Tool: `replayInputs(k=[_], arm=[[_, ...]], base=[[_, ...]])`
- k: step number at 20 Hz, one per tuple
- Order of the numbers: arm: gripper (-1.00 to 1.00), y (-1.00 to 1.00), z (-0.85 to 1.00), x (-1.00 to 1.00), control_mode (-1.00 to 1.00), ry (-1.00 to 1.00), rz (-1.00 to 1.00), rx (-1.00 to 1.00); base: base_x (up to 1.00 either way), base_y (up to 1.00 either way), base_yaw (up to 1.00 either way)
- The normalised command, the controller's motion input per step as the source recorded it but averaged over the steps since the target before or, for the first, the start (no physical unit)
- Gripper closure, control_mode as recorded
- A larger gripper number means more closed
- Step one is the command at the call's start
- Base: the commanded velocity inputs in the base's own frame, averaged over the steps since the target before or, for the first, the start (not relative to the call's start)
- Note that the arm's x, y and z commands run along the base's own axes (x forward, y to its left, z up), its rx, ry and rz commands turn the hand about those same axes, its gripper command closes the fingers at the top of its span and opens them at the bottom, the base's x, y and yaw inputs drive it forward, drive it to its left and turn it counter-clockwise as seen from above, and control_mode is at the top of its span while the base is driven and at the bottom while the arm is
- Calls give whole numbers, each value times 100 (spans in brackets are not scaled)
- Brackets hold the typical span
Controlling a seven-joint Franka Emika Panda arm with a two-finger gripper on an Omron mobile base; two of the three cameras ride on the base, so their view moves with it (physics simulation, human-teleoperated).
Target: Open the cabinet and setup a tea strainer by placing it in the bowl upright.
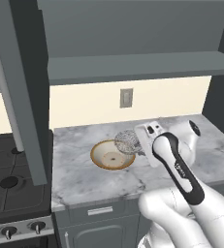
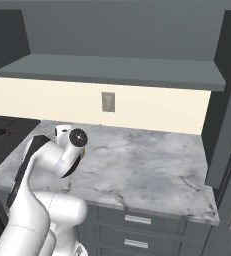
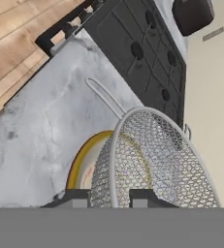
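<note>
Gripper (image 3: 110, 198) clamped on tea strainer (image 3: 152, 164), its mesh partly hiding bowl (image 3: 79, 164) beneath.

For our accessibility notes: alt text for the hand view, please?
The gripper, shut on the tea strainer, holds its mesh cup above the tan-rimmed bowl on the marble counter. A black stove lies beyond.

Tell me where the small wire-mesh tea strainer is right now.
The silver wire-mesh tea strainer is held in the end effector, just above the right rim of the cream, tan-rimmed bowl on the marble counter.
</note>
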Motion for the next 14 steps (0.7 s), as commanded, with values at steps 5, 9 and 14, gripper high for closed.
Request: replayInputs(k=[5,9,14], arm=[[100,36,-6,26,-100,0,0,-5],[100,35,-22,4,-100,0,0,0],[100,7,-41,19,-100,7,0,0]], base=[[0,0,0],[0,0,0],[0,0,0]])
